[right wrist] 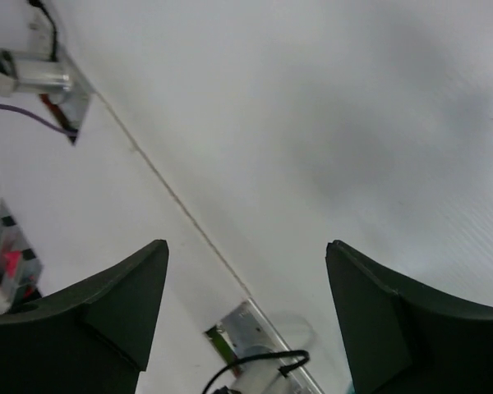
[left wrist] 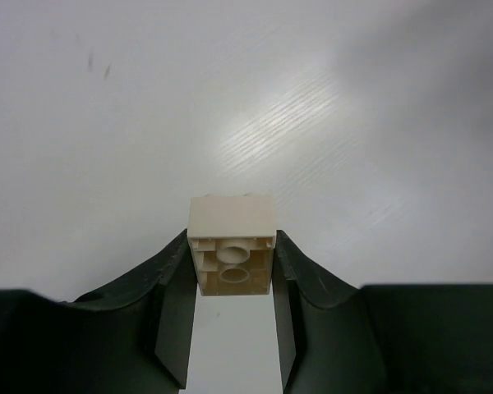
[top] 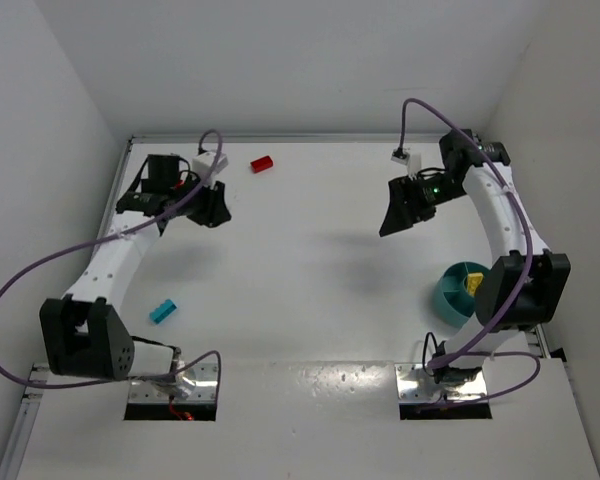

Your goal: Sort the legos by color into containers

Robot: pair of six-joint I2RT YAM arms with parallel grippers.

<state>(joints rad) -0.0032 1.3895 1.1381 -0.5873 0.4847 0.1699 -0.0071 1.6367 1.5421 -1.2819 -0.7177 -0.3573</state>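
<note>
Left gripper [left wrist: 233,250] clamped on beige brick [left wrist: 232,217], right gripper [right wrist: 246,275] spread wide above table [top: 310,290], yellow brick [top: 474,283] inside teal dish [top: 452,296]

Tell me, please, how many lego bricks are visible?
5: red brick at the far edge, another red brick partly hidden behind the left gripper, cyan brick beside the left arm, yellow brick in the teal dish, beige brick in the left tool. More may sit in the partly hidden dish.

You are seeing two red legos [top: 262,163], one cyan lego [top: 163,311], one beige lego [left wrist: 232,246], one yellow lego [top: 473,283] and one teal dish [top: 443,298].
</note>
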